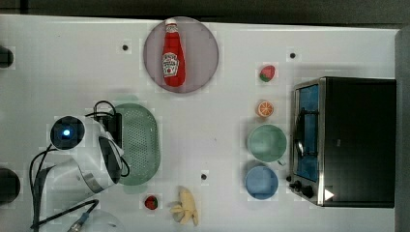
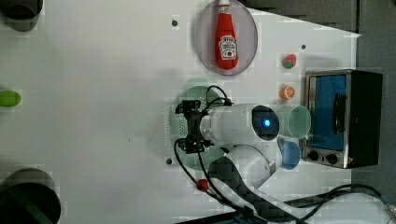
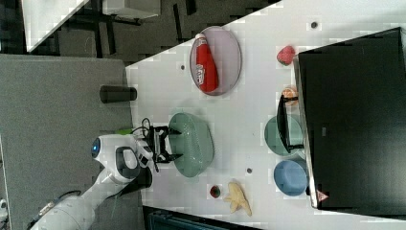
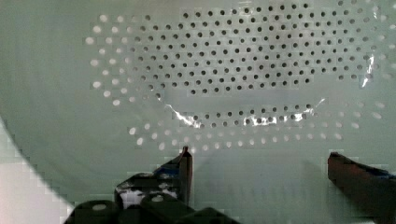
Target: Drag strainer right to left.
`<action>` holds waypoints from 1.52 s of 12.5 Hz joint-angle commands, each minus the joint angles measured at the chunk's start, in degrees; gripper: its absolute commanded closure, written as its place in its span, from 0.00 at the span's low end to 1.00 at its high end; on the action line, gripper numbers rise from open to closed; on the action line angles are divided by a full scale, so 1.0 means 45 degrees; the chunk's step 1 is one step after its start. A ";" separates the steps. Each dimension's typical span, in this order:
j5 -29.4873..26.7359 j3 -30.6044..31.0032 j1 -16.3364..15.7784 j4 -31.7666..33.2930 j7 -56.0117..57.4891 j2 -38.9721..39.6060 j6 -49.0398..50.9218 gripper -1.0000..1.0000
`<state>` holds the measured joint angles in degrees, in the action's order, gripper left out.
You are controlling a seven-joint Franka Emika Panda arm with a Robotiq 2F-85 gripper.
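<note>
My white table (image 1: 72, 63) carries everything. Directly on it in the top view: the strainer (image 1: 140, 142) under my arm, a grey plate (image 1: 203, 58), a toaster oven (image 1: 353, 140) at the top view's right, a green bowl (image 1: 267, 143) and a blue bowl (image 1: 261, 182) just beside the oven, an orange half (image 1: 264, 109), two strawberries (image 1: 267, 73) (image 1: 151, 202), and a peeled banana (image 1: 186, 207).
</note>
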<state>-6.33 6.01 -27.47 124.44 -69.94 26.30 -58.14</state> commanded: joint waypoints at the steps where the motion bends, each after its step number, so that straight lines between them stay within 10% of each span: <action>1: -0.0584 -0.0091 -0.0531 -0.0739 -0.0487 0.0561 -0.0067 0.00; 19: -0.1212 -0.0368 -0.2528 -0.3931 -0.1672 0.2228 0.0198 0.00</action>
<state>-11.48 4.62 -38.94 107.15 -76.26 37.85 -58.19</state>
